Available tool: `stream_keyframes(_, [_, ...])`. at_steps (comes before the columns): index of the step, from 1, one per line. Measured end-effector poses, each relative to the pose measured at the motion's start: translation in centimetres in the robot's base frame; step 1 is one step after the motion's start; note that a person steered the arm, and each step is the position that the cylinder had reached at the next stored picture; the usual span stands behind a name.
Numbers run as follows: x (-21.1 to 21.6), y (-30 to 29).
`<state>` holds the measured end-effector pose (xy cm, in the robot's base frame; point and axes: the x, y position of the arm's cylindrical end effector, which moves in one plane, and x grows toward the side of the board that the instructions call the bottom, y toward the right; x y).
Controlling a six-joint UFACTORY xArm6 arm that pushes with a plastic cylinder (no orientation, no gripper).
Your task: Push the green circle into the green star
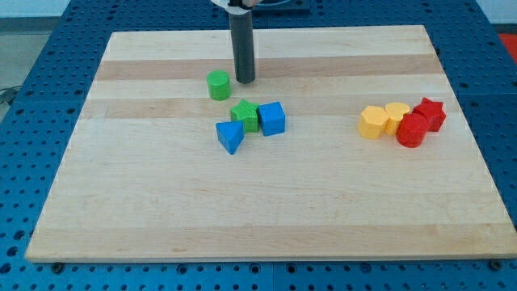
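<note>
My tip, a smooth dark rod with no fingers to judge, stands just right of the short green circle; the knobbly green star lies below it on the pale wood board.

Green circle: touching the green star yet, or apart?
Apart. The green circle sits toward the view's top-left of the green star, bare wood between them; my tip is beside the circle.

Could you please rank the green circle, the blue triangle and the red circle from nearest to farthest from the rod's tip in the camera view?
Measured from my tip:
1. Green circle, just to the tip's left in the view.
2. Blue triangle, below the tip, at the lower left of the central cluster.
3. Red circle, far off at the view's right, in the yellow and red group.
</note>
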<state>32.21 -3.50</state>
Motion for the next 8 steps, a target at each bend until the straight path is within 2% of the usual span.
stream_keyframes(1, [-0.9, 0.0])
stream_keyframes(2, [-3.5, -4.1])
stream_keyframes(4, [-1.9, -11.5])
stream_keyframes(5, [-1.3, -11.9])
stream_keyframes(8, [4.3, -7.5])
